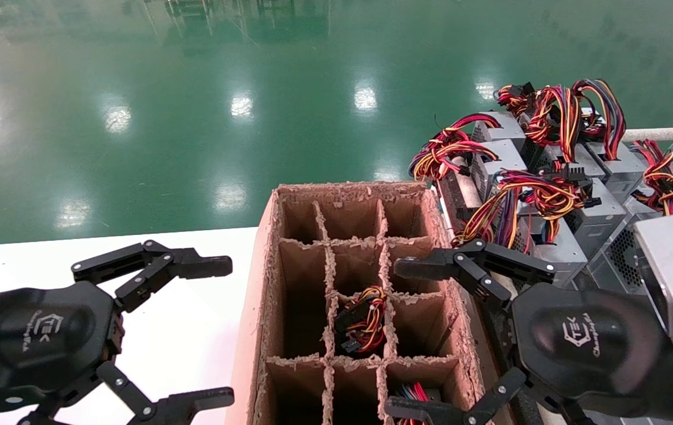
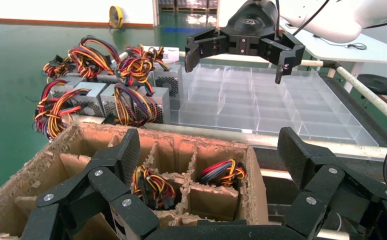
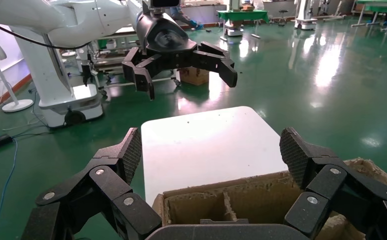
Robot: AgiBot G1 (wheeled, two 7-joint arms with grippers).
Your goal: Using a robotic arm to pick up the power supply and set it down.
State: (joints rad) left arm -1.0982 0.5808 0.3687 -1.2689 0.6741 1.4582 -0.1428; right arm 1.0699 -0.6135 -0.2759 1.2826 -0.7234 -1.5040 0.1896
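Green glossy floor (image 1: 195,118) spreads beyond a white table (image 1: 206,330). Cardboard divider box (image 1: 265,283) stands between both pincers; two cells hold wire bundles (image 1: 366,321). Left gripper (image 1: 218,336) hovers over bare table, spread wide, empty. Right gripper (image 1: 404,339) hangs over the box's right edge, wide open, empty. Power supply (image 1: 555,242) sits among others just right of it

Logos on my two grippers

My left gripper (image 1: 218,336) and right gripper (image 1: 407,339) each carry a white logo reading roughly "TEK"; the script beside it I cannot make out.
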